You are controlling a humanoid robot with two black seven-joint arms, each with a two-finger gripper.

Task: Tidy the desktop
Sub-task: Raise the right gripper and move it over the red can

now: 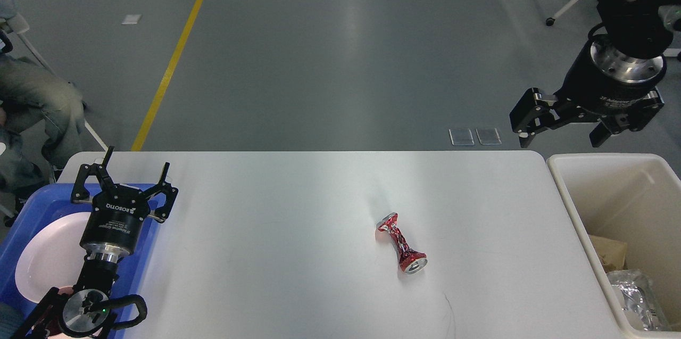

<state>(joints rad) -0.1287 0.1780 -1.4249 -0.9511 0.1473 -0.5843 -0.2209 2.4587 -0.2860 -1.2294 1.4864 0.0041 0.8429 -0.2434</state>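
Jaws on the left gripper (135, 174) stand wide and empty above one blue tray (21, 216) holding one white plate (48, 254). Mid-desk (276, 232) lies one crushed red can (401, 244), well apart from both arms; it looks light, thin-walled and slippery, best pinched across its narrow waist. Jaws on the right gripper (564, 139) spread wide, empty, above one cream bin (564, 190).
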